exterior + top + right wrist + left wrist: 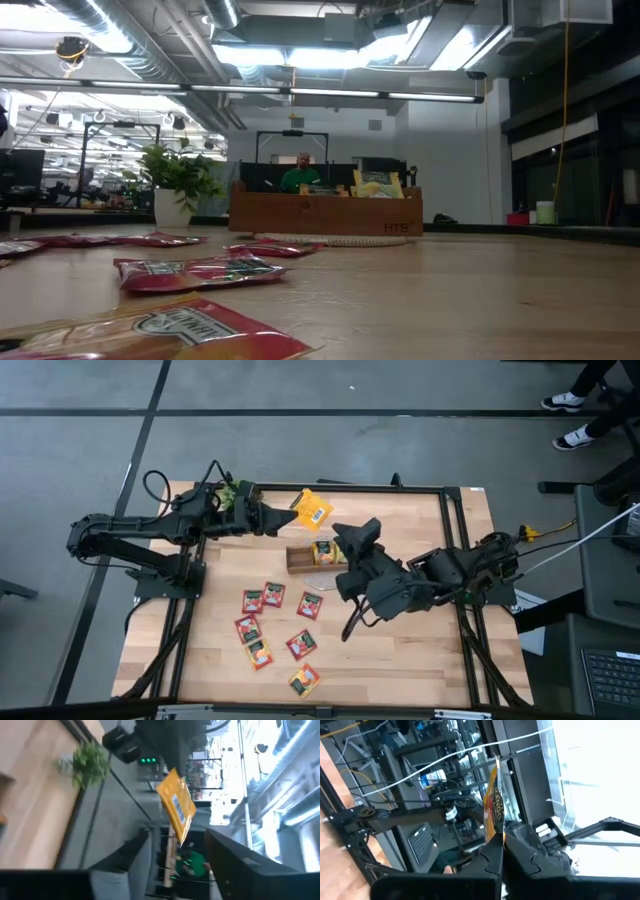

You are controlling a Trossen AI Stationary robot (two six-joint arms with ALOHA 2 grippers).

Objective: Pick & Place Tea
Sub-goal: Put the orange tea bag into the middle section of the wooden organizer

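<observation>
My left gripper [283,517] is near the table's far edge, shut on an orange-yellow tea sachet [314,510] held in the air. In the left wrist view the sachet [493,805] shows edge-on above the fingers. My right gripper [352,538] is open over the wooden tray [300,557], close beside the held sachet [176,806], with nothing between its fingers [125,862]. Several red and orange sachets lie flat on the table, among them a red sachet [310,605] and an orange sachet [304,680]. Some sachets stand in the tray [325,212]. My left gripper pinches the orange-yellow sachet by its lower edge [492,837] between its two shut fingers [520,852]. The fingers come roughly level from the table's left side. The sachet is lifted clear of the table and sticks out beyond the fingertips toward the right arm.
A small potted plant [228,493] stands at the far left, next to my left gripper, and shows left of the tray in the low view [180,178]. A person in green [301,178] sits beyond the table. Someone's shoes [566,402] show on the floor at the far right.
</observation>
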